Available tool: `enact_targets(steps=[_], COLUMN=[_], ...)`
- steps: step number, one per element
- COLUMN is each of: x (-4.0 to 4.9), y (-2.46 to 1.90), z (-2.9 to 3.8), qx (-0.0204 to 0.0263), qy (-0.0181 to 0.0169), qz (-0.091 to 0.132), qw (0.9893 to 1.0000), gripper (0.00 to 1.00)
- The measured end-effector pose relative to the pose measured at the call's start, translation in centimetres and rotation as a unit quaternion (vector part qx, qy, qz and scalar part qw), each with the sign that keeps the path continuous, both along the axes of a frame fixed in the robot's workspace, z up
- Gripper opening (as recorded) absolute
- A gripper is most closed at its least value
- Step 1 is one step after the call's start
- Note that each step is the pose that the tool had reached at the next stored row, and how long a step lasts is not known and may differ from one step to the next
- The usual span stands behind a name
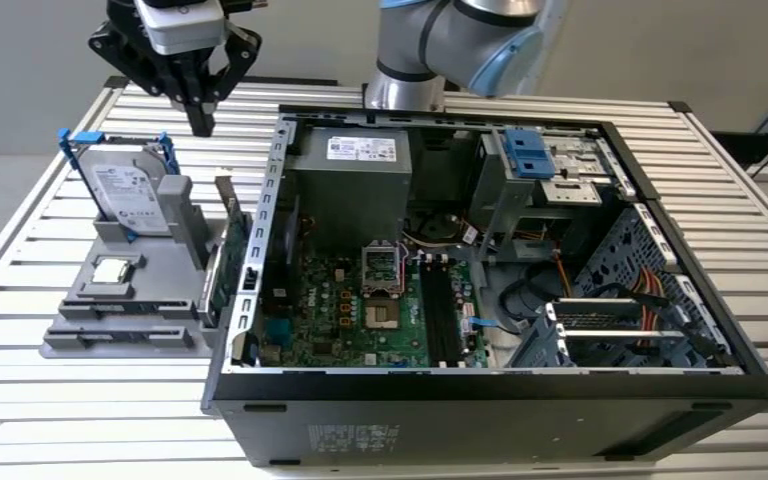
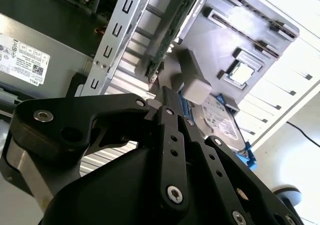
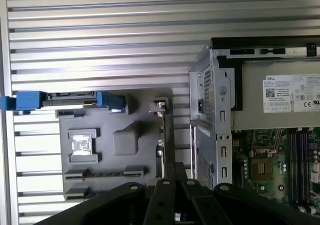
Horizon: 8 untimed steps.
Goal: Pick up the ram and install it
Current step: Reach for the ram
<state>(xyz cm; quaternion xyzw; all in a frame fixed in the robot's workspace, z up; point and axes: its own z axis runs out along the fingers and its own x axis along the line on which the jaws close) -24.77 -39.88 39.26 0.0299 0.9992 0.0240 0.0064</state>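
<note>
My gripper [image 1: 201,122] hangs high over the far end of the grey parts holder [image 1: 117,345], fingers pointing down and shut on nothing. In both wrist views the black fingertips [image 2: 163,92] [image 3: 173,169] meet above the holder's edge nearest the computer case. The ram looks like a thin dark strip set on edge in a holder slot [image 3: 105,173], well below the gripper; I cannot tell more about it. The motherboard's black memory slots [image 1: 438,312] lie inside the open case [image 1: 491,400].
A silver hard drive in a blue frame [image 1: 131,190] stands upright at the holder's back. A green card with a metal bracket [image 1: 231,255] stands on edge between holder and case. A processor chip [image 1: 113,268] rests on the holder. The slatted table [image 1: 37,420] runs all round.
</note>
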Motion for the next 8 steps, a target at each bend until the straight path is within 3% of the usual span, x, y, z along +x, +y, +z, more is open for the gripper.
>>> enact_targets(steps=[8], x=[-1.28], y=[0.0], z=[0.0], qx=[0.0], qy=[0.0], qz=[0.0], qw=[1.0], gripper=[0.0])
